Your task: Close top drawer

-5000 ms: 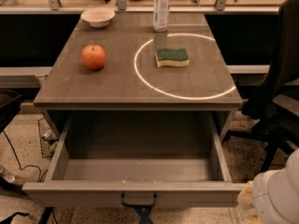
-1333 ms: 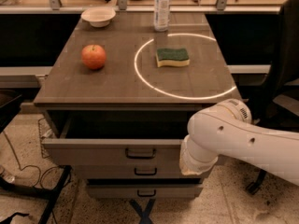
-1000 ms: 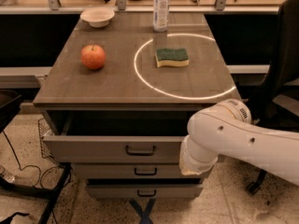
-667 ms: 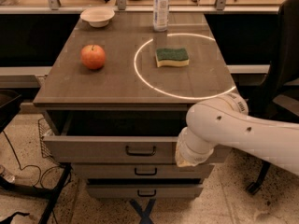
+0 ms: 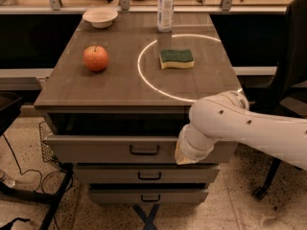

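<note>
The top drawer [image 5: 96,148] is the tallest of three grey-brown fronts, with a small dark handle [image 5: 144,150] at its centre. It stands out a little from the cabinet, and a dark gap shows between its front and the tabletop. My white arm [image 5: 240,123] reaches in from the right. My gripper [image 5: 183,153] is at the arm's end, against the right part of the top drawer's front, right of the handle. The arm hides a part of the drawer front right of the handle.
On the tabletop [image 5: 120,80] lie a red apple [image 5: 96,58], a green-and-yellow sponge [image 5: 176,58] inside a lit white ring, a white bowl [image 5: 100,17] and a clear bottle [image 5: 165,7]. Two shallower drawers [image 5: 148,175] sit below. A dark chair [image 5: 288,80] stands at the right and cables lie at the left.
The top drawer has gone from pulled far out to nearly in. My arm has come in from the right and moved left and inward along the drawer front.
</note>
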